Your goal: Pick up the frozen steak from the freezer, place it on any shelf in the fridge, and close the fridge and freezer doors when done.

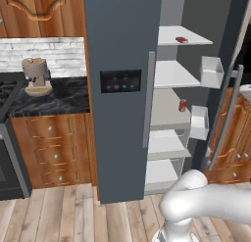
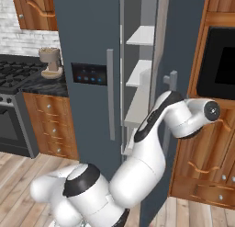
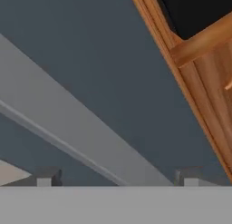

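1. The frozen steak (image 1: 182, 40) lies flat on the top shelf (image 1: 182, 36) of the open fridge (image 1: 179, 79), a small dark-red slab near the shelf's front edge.
2. Two shelves down, at 6 o'clock from the steak, an upright red can (image 1: 183, 105) stands on a pale grey shelf.
3. The fridge door (image 1: 230, 89) stands open at 3 o'clock of the shelves, with clear bins (image 1: 212, 72) on its inner side and its bar handle (image 1: 223, 119) facing the camera.
4. The freezer door (image 1: 122, 89) at 9 o'clock of the fridge is shut; its black panel with blue lights (image 1: 120, 81) and grey bar handle (image 1: 149, 99) face outward.
5. In the hand view the fingers (image 3: 46, 177) stand apart at a middling width with nothing between them, pointed at a slate-grey door face crossed by a grey bar handle (image 3: 63, 123).
6. The white arm (image 2: 174, 116) reaches up beside the open fridge door.
7. At 9 o'clock of the freezer, a coffee grinder (image 1: 36, 77) sits on the dark table (image 1: 54, 99), above wooden drawers (image 1: 54, 150).
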